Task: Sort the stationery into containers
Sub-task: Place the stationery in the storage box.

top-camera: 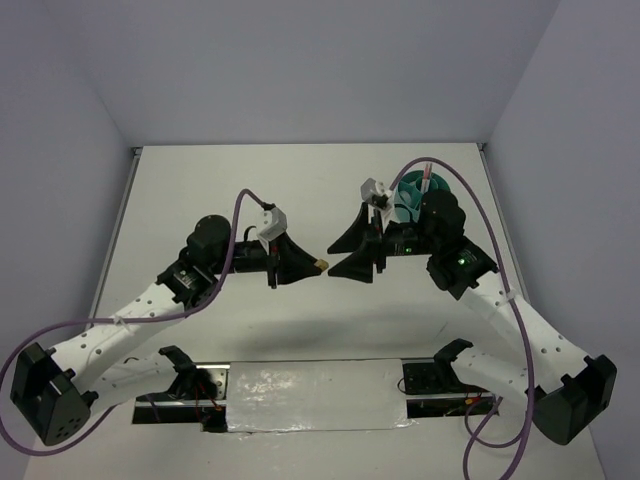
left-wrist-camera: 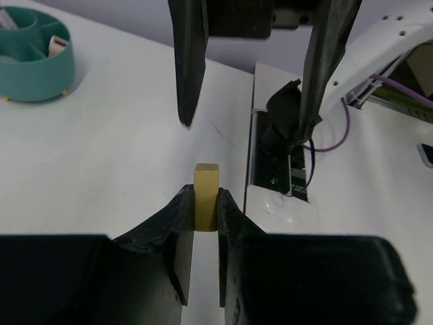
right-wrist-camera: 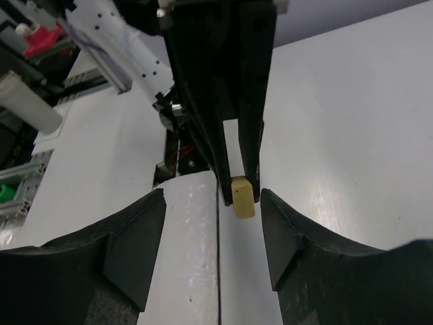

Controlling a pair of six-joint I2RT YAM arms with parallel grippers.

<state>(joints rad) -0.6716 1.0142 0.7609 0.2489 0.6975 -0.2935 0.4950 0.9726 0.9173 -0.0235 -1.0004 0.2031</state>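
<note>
My left gripper (top-camera: 318, 264) is shut on a small tan block (left-wrist-camera: 206, 194), held above the table's middle; the block also shows in the top view (top-camera: 321, 265) and in the right wrist view (right-wrist-camera: 243, 196). My right gripper (top-camera: 335, 256) is open and empty, its jaws wide apart, facing the left one tip to tip; the block's free end sits just before its fingertips. The round teal organiser cup (top-camera: 408, 200) stands behind the right arm, with a pink pen (top-camera: 427, 180) upright in it. In the left wrist view the cup (left-wrist-camera: 34, 64) holds small items in its compartments.
A white taped panel (top-camera: 315, 396) lies at the near edge between the arm bases. Purple cables (top-camera: 245, 200) loop over both arms. White walls enclose the table at back and sides.
</note>
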